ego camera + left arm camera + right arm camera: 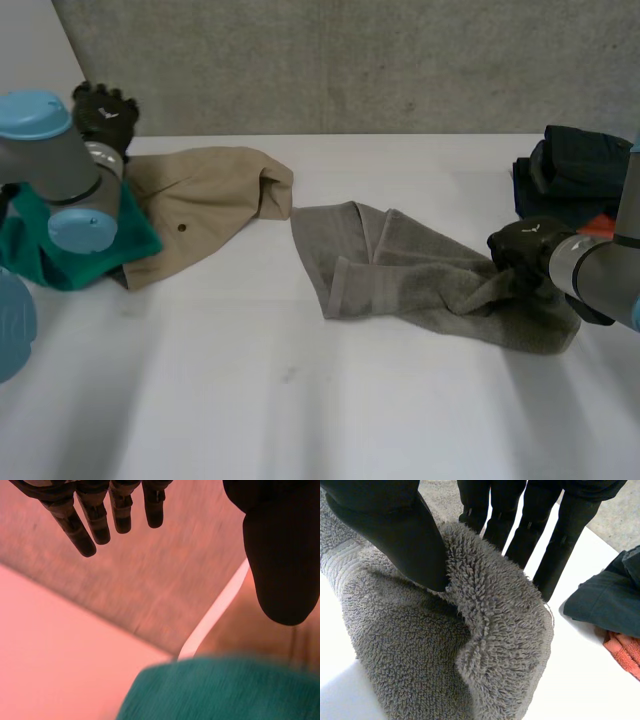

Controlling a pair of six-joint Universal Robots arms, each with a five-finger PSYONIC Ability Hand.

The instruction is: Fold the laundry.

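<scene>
Item: grey towel (420, 285), terry, lying rumpled and partly doubled over on the white surface (300, 400), from centre out toward 3 o'clock in the head view.
Lay: the 9 o'clock end shows flat woven bands and a turned-over hem. The 3 o'clock end is bunched into a ridge.
Right hand (525, 250): at the towel's 3 o'clock end. In the right wrist view the thumb (395, 530) presses into one side of a raised fold of pile and the fingers (540, 540) stand on the other side, so the fold is pinched between them.
Left hand (103, 112): raised at 10 o'clock, clear of the towel, fingers straight and spread, grasping nothing.
Under the left arm: beige garment (205, 200) and green cloth (60, 245), at 9 to 10 o'clock.
Other laundry: dark garment pile (575, 170) at 2 o'clock, with an orange cloth (598, 226) at its near side, just beyond the right hand.
Handling (judgement): soft, limp, light to moderate in weight. It will sag and drag rather than hold a shape. The looped pile gives good friction, so slipping is unlikely, and nothing here is fragile.
Hold points (judgement): hems and corners are firmer than the bulk. A mid-cloth pinch lifts only a tent of fabric. Taking the two corners of one short edge, one per hand, would let it hang square.
Risk (judgement): the bunched end may hide which layer is held.
</scene>
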